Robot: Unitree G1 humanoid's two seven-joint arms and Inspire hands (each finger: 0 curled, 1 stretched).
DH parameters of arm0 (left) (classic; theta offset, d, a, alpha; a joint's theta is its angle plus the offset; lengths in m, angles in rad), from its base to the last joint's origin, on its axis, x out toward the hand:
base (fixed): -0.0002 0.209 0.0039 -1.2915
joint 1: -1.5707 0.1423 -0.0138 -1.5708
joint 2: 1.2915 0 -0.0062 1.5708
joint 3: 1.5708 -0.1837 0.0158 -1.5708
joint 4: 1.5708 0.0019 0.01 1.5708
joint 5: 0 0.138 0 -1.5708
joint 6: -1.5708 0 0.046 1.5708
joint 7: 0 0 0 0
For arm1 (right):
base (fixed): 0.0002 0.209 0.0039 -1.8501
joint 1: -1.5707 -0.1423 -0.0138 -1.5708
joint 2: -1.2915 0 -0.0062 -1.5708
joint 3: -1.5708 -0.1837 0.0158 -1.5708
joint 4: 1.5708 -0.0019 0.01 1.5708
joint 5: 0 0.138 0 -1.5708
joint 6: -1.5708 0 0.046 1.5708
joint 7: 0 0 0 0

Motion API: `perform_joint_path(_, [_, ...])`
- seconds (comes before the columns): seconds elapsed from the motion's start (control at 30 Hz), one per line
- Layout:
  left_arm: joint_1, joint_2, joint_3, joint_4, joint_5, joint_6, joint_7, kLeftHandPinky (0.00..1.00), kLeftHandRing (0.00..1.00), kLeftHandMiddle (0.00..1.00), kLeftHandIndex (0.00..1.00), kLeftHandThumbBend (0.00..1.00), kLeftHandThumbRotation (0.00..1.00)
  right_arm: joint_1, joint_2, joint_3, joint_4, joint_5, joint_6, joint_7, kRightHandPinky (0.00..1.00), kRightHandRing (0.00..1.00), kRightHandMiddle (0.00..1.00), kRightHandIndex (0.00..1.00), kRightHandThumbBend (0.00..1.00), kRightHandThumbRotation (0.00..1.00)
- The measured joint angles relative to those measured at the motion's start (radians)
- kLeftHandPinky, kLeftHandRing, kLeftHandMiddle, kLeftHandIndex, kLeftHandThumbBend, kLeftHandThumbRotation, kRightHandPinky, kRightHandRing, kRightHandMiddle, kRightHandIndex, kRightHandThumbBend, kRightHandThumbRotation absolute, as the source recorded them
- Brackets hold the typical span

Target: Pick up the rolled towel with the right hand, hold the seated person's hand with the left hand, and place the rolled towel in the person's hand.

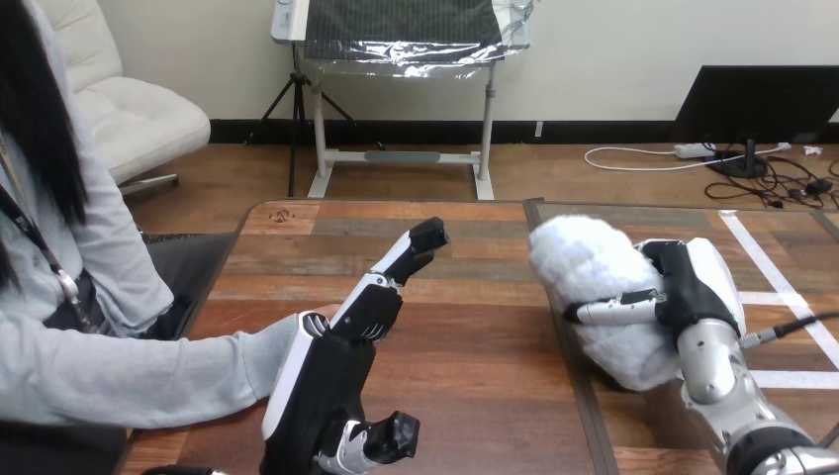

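Towel (pixel 594 272) clasped in right hand (pixel 700 287), beside tape (pixel 760 259).

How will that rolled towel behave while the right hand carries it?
The rolled towel looks fluffy, so it is probably soft and light for its bulk. It bulges round the right hand, so it likely squashes rather than slips.

The rolled towel (pixel 594 265) is fluffy cloth; the table (pixel 475 341) matt wood.
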Motion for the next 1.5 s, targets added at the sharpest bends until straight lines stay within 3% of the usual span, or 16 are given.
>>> perform_joint_path(0.5, [0.001,0.006,0.013,-0.012,0.015,0.021,0.023,0.9,0.92,0.91,0.87,1.0,0.83,0.043,0.028,-0.048,-0.027,0.037,-0.156,-0.019,0.29,0.34,0.44,0.43,0.83,0.0])
perform_joint_path(1.0, [0.012,0.023,0.046,-0.07,0.1,0.086,0.057,0.93,0.93,0.91,0.88,1.0,0.77,0.07,0.039,-0.059,-0.093,0.044,-0.29,-0.032,0.24,0.3,0.41,0.43,0.83,0.0])
perform_joint_path(1.2, [0.012,0.029,0.091,-0.088,0.2,0.1,0.1,0.97,0.95,0.92,0.89,1.0,0.74,0.078,0.041,-0.066,-0.118,0.06,-0.341,-0.026,0.24,0.29,0.41,0.43,0.83,0.0])
perform_joint_path(1.5, [0.033,0.037,0.208,-0.172,0.487,0.183,0.247,1.0,0.99,0.95,0.92,1.0,0.64,0.087,0.045,-0.072,-0.134,0.077,-0.398,-0.005,0.27,0.31,0.41,0.44,0.82,0.0])
